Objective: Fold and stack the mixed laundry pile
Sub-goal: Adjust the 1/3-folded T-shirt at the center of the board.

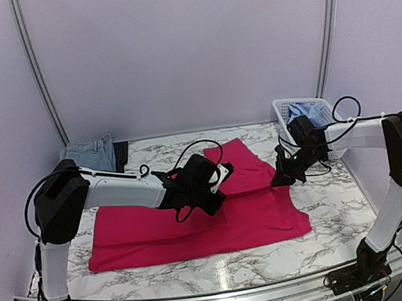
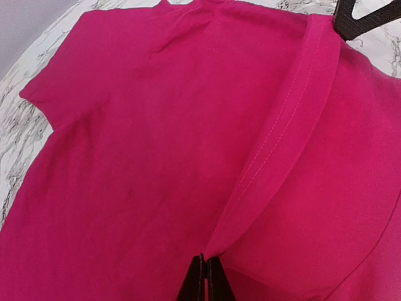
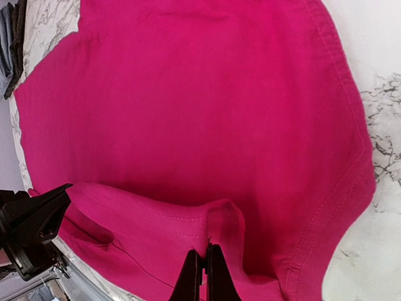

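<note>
A bright pink-red T-shirt [image 1: 197, 227] of the mixed laundry pile lies spread across the middle of the marble table, with its near part lifted and folded over. My left gripper [image 1: 222, 175] is shut on the shirt's stitched hem [image 2: 276, 132], pinching it at the fingertips [image 2: 205, 260]. My right gripper [image 1: 277, 181] is shut on the same hem further right, where the cloth bunches into a small fold [image 3: 205, 248]. The hem hangs stretched between the two grippers above the rest of the T-shirt [image 3: 188, 94]. A faded denim piece [image 1: 90, 153] lies folded at the back left, a dark one [image 1: 121, 155] beside it.
A white slatted basket [image 1: 284, 113] stands at the back right corner with a light blue shirt [image 1: 310, 111] in it, close behind my right arm. Bare marble table [image 1: 346, 212] shows to the right of the T-shirt and along the near edge. Walls close in the back and sides.
</note>
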Motion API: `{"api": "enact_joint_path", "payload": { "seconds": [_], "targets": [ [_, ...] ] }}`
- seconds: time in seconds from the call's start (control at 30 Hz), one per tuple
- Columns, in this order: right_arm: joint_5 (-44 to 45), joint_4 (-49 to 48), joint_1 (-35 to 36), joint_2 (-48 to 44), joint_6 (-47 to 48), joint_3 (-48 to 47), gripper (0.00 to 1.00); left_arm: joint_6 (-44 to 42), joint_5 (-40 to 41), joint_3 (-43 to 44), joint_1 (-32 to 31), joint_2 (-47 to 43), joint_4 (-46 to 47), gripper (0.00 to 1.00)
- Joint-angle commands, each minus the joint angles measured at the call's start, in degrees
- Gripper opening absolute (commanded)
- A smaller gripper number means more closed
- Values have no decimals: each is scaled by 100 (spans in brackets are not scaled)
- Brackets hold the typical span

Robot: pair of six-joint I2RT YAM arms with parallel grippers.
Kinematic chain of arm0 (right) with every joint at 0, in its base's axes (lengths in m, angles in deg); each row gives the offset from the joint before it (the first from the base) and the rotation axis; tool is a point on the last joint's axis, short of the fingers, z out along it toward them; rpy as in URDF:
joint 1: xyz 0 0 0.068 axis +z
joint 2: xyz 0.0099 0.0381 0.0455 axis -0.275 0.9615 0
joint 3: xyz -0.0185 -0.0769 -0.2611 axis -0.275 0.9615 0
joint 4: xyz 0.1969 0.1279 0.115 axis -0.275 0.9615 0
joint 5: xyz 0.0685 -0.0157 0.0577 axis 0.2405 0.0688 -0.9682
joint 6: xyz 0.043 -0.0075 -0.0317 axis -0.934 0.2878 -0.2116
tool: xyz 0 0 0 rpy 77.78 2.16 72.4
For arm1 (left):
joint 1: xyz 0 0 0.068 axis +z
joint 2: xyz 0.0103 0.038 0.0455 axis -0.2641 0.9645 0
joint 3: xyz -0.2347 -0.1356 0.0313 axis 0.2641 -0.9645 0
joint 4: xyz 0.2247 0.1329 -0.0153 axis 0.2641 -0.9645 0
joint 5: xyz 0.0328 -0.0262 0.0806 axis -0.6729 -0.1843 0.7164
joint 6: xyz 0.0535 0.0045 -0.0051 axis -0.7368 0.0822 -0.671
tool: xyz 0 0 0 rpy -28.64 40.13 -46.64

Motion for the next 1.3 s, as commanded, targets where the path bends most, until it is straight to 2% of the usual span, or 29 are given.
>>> {"api": "enact_joint_path", "payload": {
  "seconds": [0.0, 0.07, 0.1, 0.13, 0.27, 0.3, 0.43, 0.6, 0.77, 0.97, 1.27],
  "targets": [
    [316, -70, -25, 118, 56, -230, 0, 125, 370, 303, 159, 236, -422, 8],
    [289, -85, -26, 132, 67, -318, 7, 443, 495, 361, 257, 180, -597, 30],
    [292, -47, -26, 122, 107, -394, 14, 628, 543, 341, 316, 86, -702, 46],
    [292, 7, -26, 85, 156, -481, 22, 780, 532, 279, 387, -48, -804, 56],
    [276, 395, -2, -266, 522, -825, 44, 1300, 170, -438, 539, -1139, -917, 82],
    [233, 445, 26, -370, 599, -840, 46, 1464, 5, -688, 540, -1426, -914, 85],
    [-43, 701, 412, -624, 749, -776, 47, 2201, -606, -1615, 549, -2505, -1148, 85],
    [-447, 461, 1274, -897, 484, -121, 47, 3303, -1472, -2915, 541, -3535, -1288, 67],
    [-647, 245, 1785, -1009, 338, 523, 46, 4049, -1431, -4030, 557, -4326, -1343, 60],
    [-565, 103, 1898, -842, 417, 994, 45, 4573, -1036, -4488, 746, -4171, -1550, 55],
    [-162, 86, 1720, -556, 488, 1599, 44, 4416, -270, -4192, 1894, -3788, -2349, 54]
  ]
}}
